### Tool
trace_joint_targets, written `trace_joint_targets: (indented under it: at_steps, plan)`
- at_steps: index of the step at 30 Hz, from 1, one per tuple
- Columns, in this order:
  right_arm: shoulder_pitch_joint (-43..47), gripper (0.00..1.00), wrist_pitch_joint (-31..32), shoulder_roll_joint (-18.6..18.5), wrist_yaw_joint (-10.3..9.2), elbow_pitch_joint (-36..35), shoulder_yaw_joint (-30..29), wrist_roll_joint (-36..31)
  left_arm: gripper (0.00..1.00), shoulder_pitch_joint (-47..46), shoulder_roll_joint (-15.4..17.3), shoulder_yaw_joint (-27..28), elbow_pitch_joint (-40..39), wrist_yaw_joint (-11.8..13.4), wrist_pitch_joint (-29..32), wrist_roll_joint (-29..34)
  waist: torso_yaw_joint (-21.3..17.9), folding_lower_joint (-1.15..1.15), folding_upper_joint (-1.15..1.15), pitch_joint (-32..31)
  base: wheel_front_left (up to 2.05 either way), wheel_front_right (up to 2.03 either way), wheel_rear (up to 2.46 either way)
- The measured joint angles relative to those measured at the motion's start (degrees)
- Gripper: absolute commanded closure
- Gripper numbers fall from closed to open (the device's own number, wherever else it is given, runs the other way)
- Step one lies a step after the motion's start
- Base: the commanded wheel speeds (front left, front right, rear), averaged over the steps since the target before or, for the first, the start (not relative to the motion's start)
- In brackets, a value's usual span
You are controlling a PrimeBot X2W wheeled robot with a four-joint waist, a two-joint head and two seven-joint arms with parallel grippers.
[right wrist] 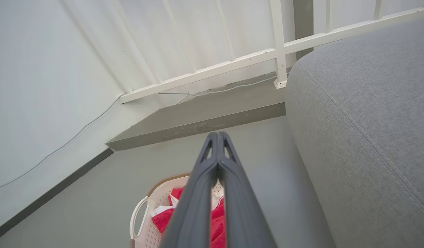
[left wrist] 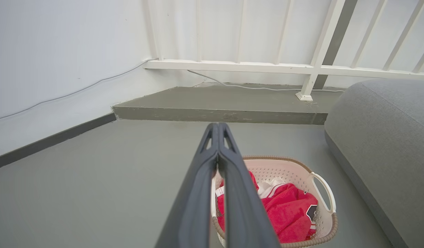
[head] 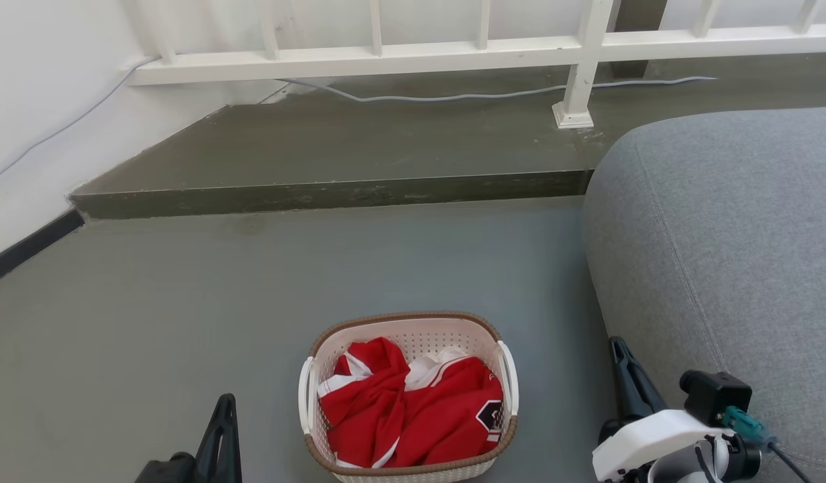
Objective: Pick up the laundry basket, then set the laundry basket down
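Laundry basket (head: 413,333) (left wrist: 284,170) (right wrist: 150,234): small, oval, cream-white, with perforated walls and a brown woven-look rim and base band. White loop handles (head: 510,376) on left and right sides. Standing upright on grey floor (head: 184,322). Stuffed with crumpled red cloth (head: 413,416) (left wrist: 291,206) (right wrist: 165,220), white trim, dark patch toward the right handle.

Left gripper (head: 226,402) (left wrist: 218,125) low and to the left of basket, apart from it. Long dark fingers pointing forward, seen edge-on in head view. Jaws narrow: fingers pressed flat together, tips touching, clear in left wrist view, where they cross in front of basket's left side.

Right gripper (head: 617,345) (right wrist: 218,134) to the right of basket, apart from it, fingers pointing forward. White wrist housing and small black camera behind the fingers. Jaws narrow here too: fingers pressed together tip to tip in right wrist view.

Grey sofa (head: 721,235) near basket on the right, right gripper between the two. Raised step (head: 332,194) well beyond basket, with white railing (head: 386,57) and pale cable (head: 453,97) on top.
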Motion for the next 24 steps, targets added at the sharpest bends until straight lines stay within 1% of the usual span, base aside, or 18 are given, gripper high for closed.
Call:
trace_joint_targets:
  at_steps: [3,9,10,18,24]
  plan:
    - [0.0,1.0,0.41,0.01,0.65,-0.41,-0.34,2.64,1.0,0.16,-0.04,-0.12,-0.34,-0.07,0.0,-2.93,0.06,0.0,0.0,0.08,0.0,0.0,0.0]
    - [-0.03,1.0,1.47,0.08,1.25,-0.55,-2.01,8.57,1.0,0.15,-0.09,0.92,-0.46,-0.7,0.55,-9.27,0.15,0.0,0.0,0.21,0.0,0.0,0.0]
    - [-0.03,1.0,1.47,0.08,1.25,-0.55,-2.01,8.57,1.0,0.15,-0.09,0.92,-0.46,-0.7,0.55,-9.27,0.15,0.0,0.0,0.21,0.0,0.0,0.0]
    - [-0.24,1.0,2.94,0.11,1.78,-0.69,-3.87,14.33,1.0,-0.13,-0.15,2.52,-0.24,-1.33,2.15,-16.85,0.26,0.0,0.0,0.35,0.0,0.0,0.0]
    - [-0.37,1.0,4.39,-0.08,2.77,-0.73,-5.39,19.73,1.0,-1.47,0.07,3.35,0.18,-1.99,3.43,-22.61,0.37,0.0,0.0,0.46,0.0,0.0,0.0]
